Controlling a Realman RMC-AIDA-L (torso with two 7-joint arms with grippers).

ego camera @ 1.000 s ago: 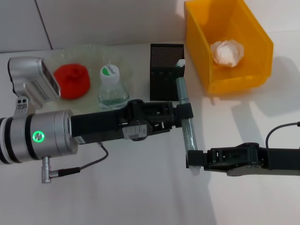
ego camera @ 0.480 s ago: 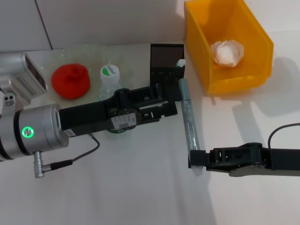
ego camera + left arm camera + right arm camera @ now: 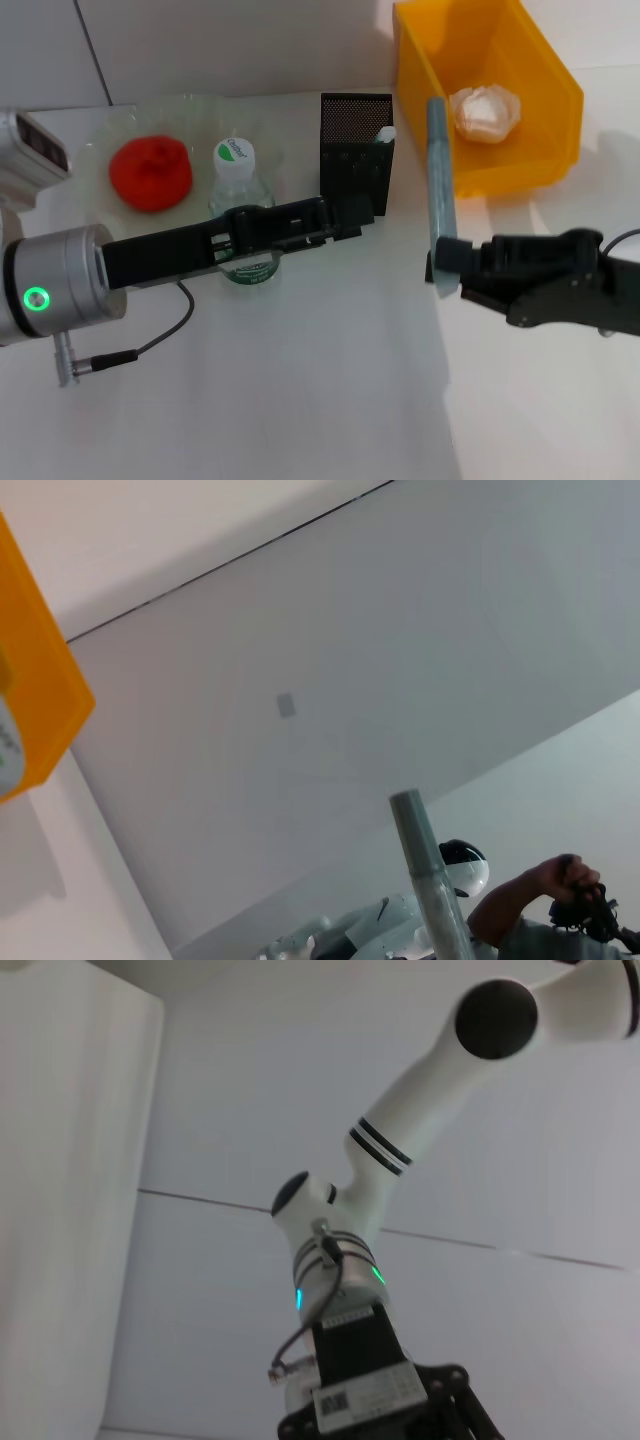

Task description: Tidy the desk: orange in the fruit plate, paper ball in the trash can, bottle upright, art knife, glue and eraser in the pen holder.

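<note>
Now the right gripper (image 3: 446, 262) was clamped on the near end of the knife (image 3: 438, 165), holding the grey stick nearly level above the desk (image 3: 300, 400), toward its right edge. The knife's far end reached in front of the trash can (image 3: 545, 100), which stood at the desk's back right corner with the paper ball (image 3: 486, 110) inside it. In the left wrist view the same grey stick (image 3: 432, 875) showed against a pale wall, with an orange corner of the can (image 3: 35, 720) at the side.

The left gripper (image 3: 350, 215) hung above the middle of the desk, just in front of the holder (image 3: 355, 150); its fingers looked drawn apart and held nothing, though the view of them was poor. The right wrist view showed that left gripper (image 3: 400, 1430) and its white arm from the front.

The holder stood at the back edge near the centre, and a white tip, perhaps the glue (image 3: 386, 134), showed at its right rim. Left of it, the bottle (image 3: 240, 185) stood upright, partly behind the left arm. The orange (image 3: 151, 172) lay in the plate (image 3: 110, 135) toward the back left corner. I could not see the eraser.
</note>
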